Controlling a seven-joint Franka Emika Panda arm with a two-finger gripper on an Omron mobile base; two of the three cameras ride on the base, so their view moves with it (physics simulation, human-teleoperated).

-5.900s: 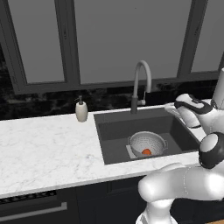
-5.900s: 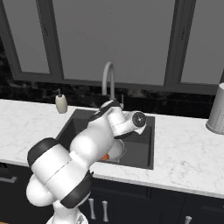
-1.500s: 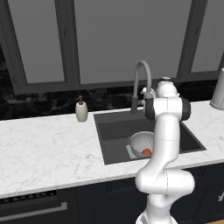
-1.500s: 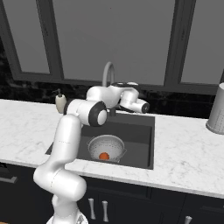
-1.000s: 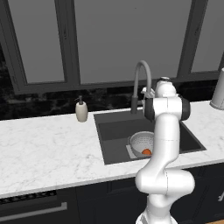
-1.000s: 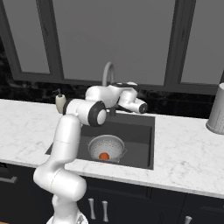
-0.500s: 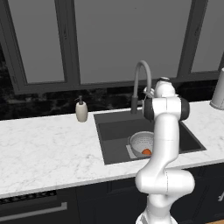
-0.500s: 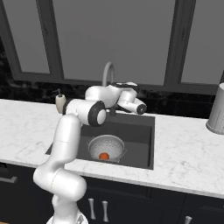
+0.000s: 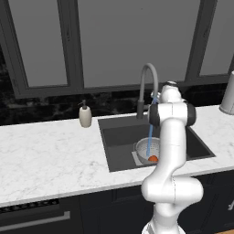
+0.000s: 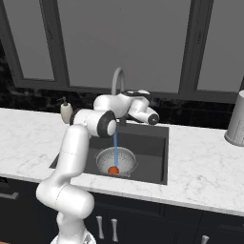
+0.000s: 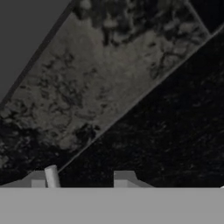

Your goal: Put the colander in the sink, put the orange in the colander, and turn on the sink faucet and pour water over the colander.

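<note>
The silver colander (image 9: 147,150) (image 10: 116,161) sits on the floor of the dark sink (image 9: 119,142) (image 10: 153,153), with the orange (image 9: 153,158) (image 10: 113,170) inside it. A thin blue stream of water (image 9: 150,135) (image 10: 115,148) falls from the spout of the grey gooseneck sink faucet (image 9: 147,82) (image 10: 116,78) into the colander, close to the orange. My hand (image 10: 144,112) hovers at the faucet's base, above the sink's back edge. In the hand view my gripper (image 11: 83,180) faces the dark wall, its fingertips (image 11: 125,177) apart with the faucet's lever between them, by the left one.
A cream soap pump bottle (image 9: 85,115) (image 10: 66,111) stands on the white marble counter (image 9: 50,155) left of the sink. A grey canister (image 9: 227,93) (image 10: 235,125) stands at the far right. Dark backsplash and windows rise behind the faucet.
A blue stream of water now runs from the spout into the colander, where none showed half a second ago. The arm has barely moved.
</note>
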